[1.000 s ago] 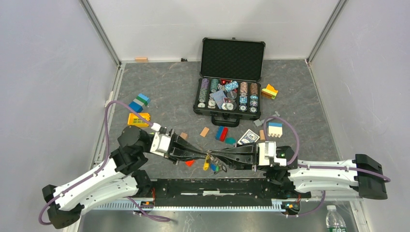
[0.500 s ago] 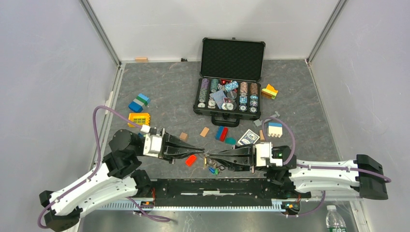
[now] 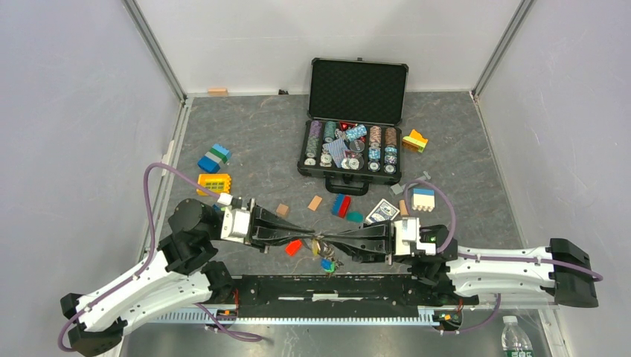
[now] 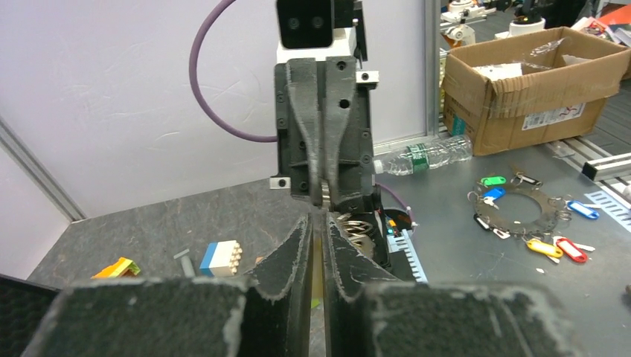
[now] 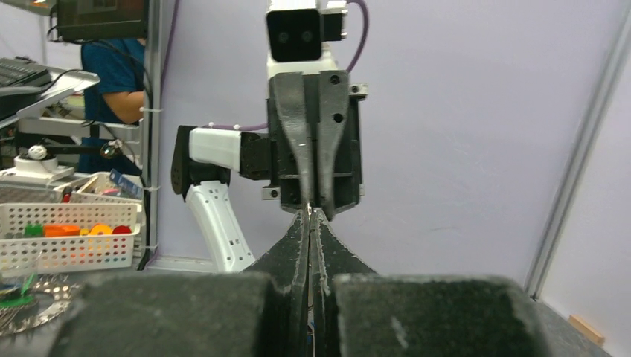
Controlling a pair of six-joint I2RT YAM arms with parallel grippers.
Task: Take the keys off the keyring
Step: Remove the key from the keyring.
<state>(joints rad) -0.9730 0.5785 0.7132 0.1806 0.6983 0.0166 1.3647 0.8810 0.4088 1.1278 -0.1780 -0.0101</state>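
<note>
At the near middle of the surface (image 3: 253,134), just ahead of the black rail (image 3: 320,286) between the arm bases, the keyring (image 4: 357,227) sits where the two grippers meet tip to tip. From the left wrist it shows as silver wire coils just to the right of and a little below the facing fingertips. The keys (image 3: 328,262) bunch just beneath it, a blue head cover the plainest among them. Whether they hang free or rest on the surface I cannot tell.

The right gripper (image 3: 325,243) reaches in from the right with its fingers pressed fully together. A glint of metal at their tips suggests they pinch the keyring's wire. The left gripper (image 3: 312,239) comes in from the left, its tips touching or almost touching the right's. Its fingers are drawn nearly together, leaving a thin slot, and a yellow key (image 4: 318,277) shows there as a yellowish sliver clamped between them.

Just left of the meeting point, under the left fingers, a red piece (image 3: 295,246) lies on the surface; key cover or block, I cannot tell. Farther back lie a playing card (image 3: 383,210), a blue-and-red block (image 3: 341,204) and a tan block (image 3: 315,202). Behind them an open poker chip case (image 3: 358,89) stands with its lid up and rows of chips (image 3: 350,149) in its tray. More toy blocks (image 3: 214,158) are scattered at the left and beside the case.
</note>
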